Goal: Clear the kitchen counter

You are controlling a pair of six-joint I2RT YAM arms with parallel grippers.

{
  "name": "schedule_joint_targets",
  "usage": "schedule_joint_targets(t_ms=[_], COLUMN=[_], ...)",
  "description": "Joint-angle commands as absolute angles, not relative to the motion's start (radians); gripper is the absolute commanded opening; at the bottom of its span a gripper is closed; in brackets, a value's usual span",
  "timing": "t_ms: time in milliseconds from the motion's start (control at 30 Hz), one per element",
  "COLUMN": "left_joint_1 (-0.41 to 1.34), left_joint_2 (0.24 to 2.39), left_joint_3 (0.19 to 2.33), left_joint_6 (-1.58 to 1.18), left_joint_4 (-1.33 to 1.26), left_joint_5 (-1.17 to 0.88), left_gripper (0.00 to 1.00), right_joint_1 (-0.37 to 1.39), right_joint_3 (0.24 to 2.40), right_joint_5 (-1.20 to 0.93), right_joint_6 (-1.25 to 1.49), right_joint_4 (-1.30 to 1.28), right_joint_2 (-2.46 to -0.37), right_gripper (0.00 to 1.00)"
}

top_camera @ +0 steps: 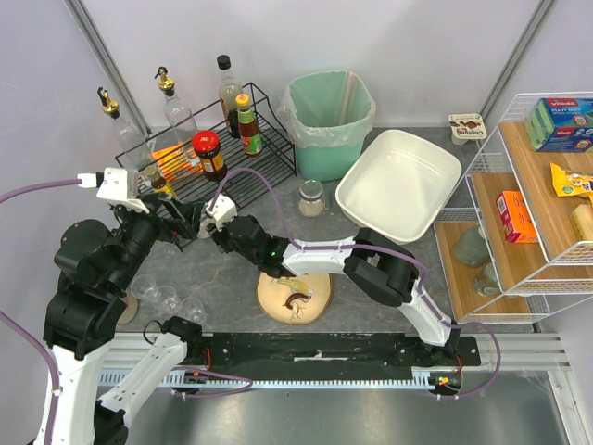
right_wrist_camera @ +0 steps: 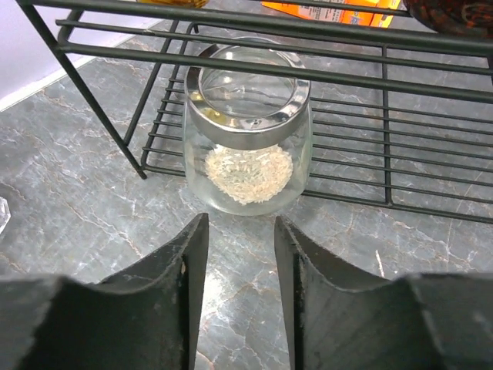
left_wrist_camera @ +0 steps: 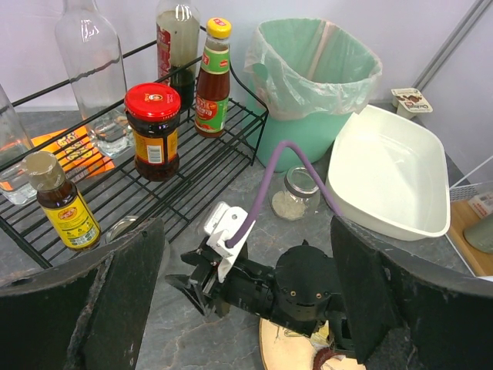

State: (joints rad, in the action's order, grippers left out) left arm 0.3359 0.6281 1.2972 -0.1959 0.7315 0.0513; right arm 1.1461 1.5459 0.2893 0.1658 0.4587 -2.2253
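Glass rice jar by rack, just before right jaws, narrowly apart; left jaws wide apart.

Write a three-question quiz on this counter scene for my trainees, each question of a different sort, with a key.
1. True or false: the right gripper is shut on the small glass jar of pale grains.
2. The red-lidded jar stands: A) on the black wire rack; B) in the white tub; C) on the wooden shelf.
3. Which gripper's jaws stand wider apart?

Key
1. False: the small glass jar stands on the kitchen counter ahead of the fingertips, with nothing between them.
2. A.
3. The left gripper.
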Motion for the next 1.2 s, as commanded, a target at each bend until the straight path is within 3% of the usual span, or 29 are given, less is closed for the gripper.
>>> schedule_joint_targets(t_ms=[0,100,233,1167], left_joint_1=[0.333,0.334,0.336,0.334], left_joint_2=[0.623,0.621,0.624,0.627], left_joint_3=[1.315,1.313,1.313,1.302], left_joint_6=[-0.184,-0.186,-0.192,-0.189], left_joint_4=[0.721,0.721,0.719,0.716], left_joint_5=[0.054,0.054,0.045,0.046], left_gripper=[0.93,0.93,0.93,0.93], right_joint_1=[1.154,1.147,1.135,1.108], right_joint_3=[1.52,1.539,1.604,1.784], right_joint_5=[0.304,0.289,0.27,0.155], right_joint_6=[0.192,0.201,0.193,0.201], right_joint_4=[0.502,0.503,0.482,0.419], right_joint_2=[-2.169,-2.195,-2.25,-2.398], right_gripper=[0.37,0.25,0.2,0.21])
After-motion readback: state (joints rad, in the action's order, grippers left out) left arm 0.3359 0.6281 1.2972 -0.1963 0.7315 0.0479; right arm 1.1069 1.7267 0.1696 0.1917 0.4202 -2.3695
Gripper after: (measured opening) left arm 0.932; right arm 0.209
